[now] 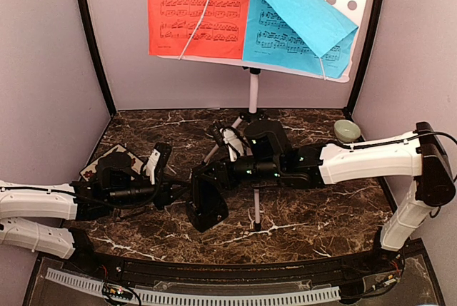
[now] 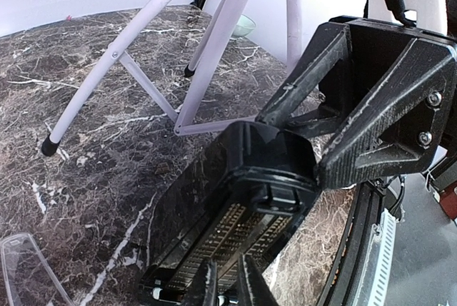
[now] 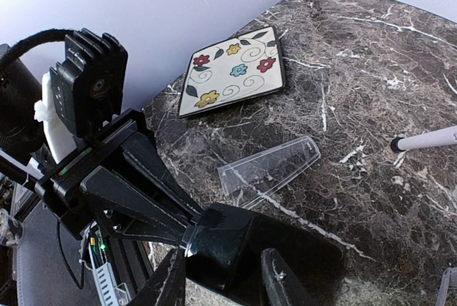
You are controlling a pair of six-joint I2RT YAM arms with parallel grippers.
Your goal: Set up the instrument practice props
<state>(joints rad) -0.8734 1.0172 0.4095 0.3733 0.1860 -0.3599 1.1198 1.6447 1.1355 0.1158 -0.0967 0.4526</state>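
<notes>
A white music stand [image 1: 253, 92] stands near the middle of the desk's [image 1: 321, 220] back edge, its tripod legs spread on the dark marble. A red sheet [image 1: 196, 13] of printed music hangs on the left of its tray. A blue sheet [image 1: 293, 38] hangs on the right, with its upper part folded down across itself.

In front of the stand, towards the middle of the near edge and a little to the left, the black metronome [image 1: 207, 210] is held upright between the two arms. The left claw [image 1: 180, 193] reaches in from the left edge, its fingers drawn narrow and pinching one end of the metronome. The right claw [image 1: 203, 176] comes across from the right edge and grips the same upper end, one finger on each flank of the black body. I cannot tell whether the metronome rests on the marble or hangs just above it.

A clear plastic cover [image 3: 270, 167] lies flat on the desk near the metronome, apart from both claws. Beyond it, by the left edge, sits a square floral tile [image 3: 232, 74]. A small green bowl [image 1: 347, 130] sits in the back right corner, well apart from everything else.
</notes>
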